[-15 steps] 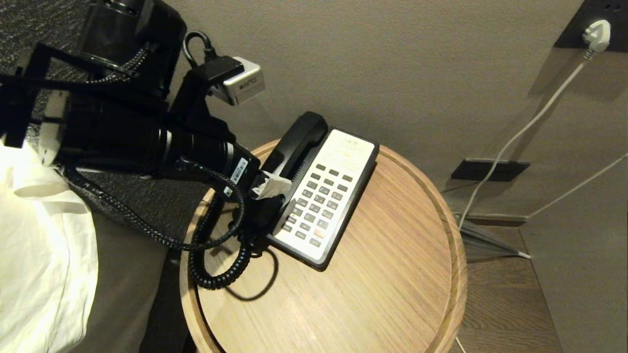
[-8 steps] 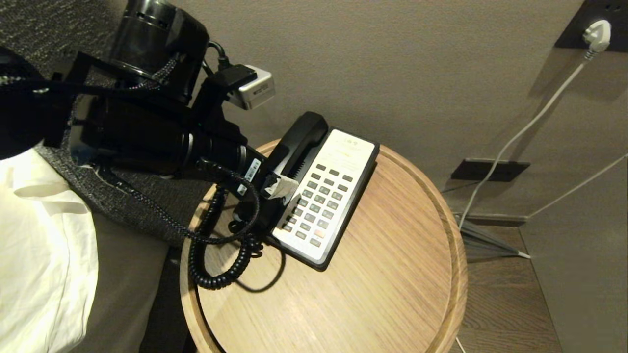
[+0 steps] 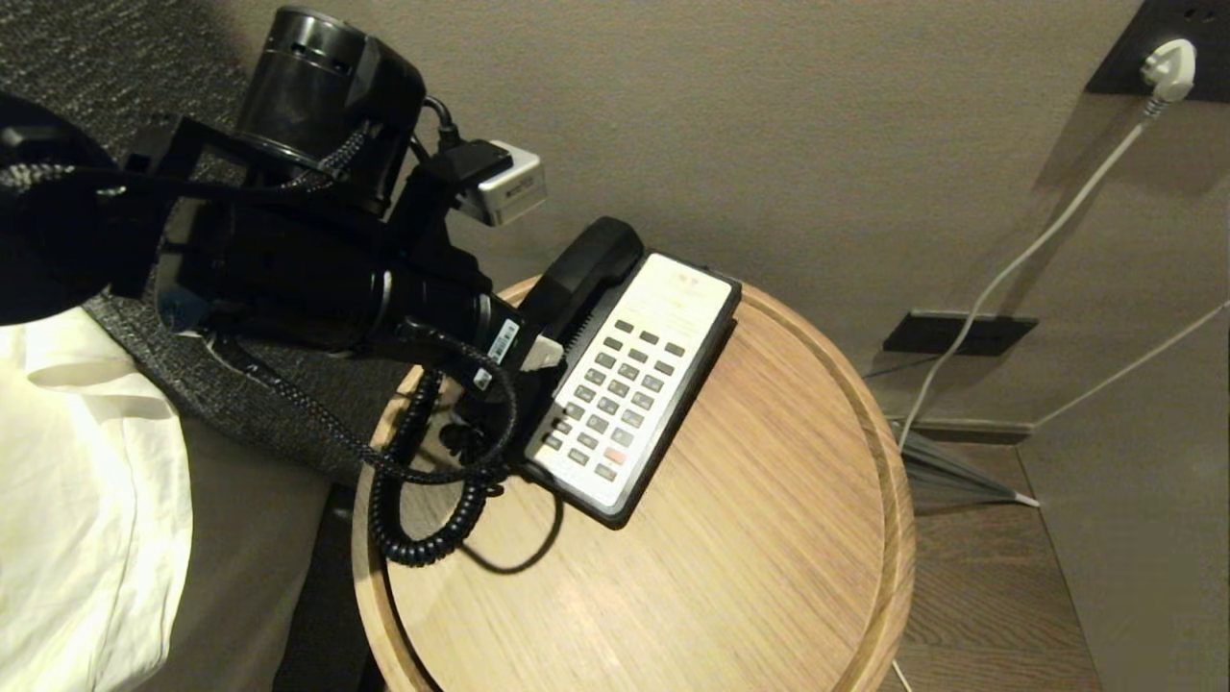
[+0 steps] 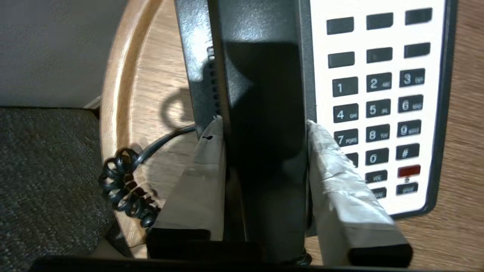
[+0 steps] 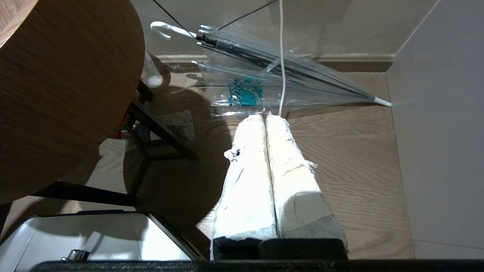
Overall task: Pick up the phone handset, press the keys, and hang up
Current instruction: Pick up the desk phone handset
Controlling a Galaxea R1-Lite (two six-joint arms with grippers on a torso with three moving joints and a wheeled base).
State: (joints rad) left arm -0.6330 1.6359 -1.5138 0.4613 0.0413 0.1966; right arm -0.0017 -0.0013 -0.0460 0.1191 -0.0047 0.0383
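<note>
**Left claw clamped on handset in cradle**

Left claw (image 4: 264, 166) reaches over the table (image 3: 769, 577) from the 9 o'clock side. Its two taped fingers (image 4: 340, 181) press against opposite flanks of the phone handset (image 4: 261, 94), at the handset's lower half; the jaws stand narrow, gripping it. In the head view the left claw (image 3: 533, 360) sits at the 9 o'clock edge of the phone base (image 3: 639, 375).

The phone handset (image 3: 581, 274) lies along the base's 9 o'clock side, its upper end pointing toward 12 o'clock near the wall. It is still in the cradle. The keypad (image 4: 378, 113) lies just beside the handset, uncovered. The coiled cord (image 3: 423, 519) loops down onto the table at about 7 o'clock from the base.

Right claw (image 5: 266, 124) hangs low beside the table, above the wooden floor (image 5: 359, 170), fingers pressed together and holding nothing. A clear umbrella (image 5: 272, 71) lies on the floor beyond it.
</note>
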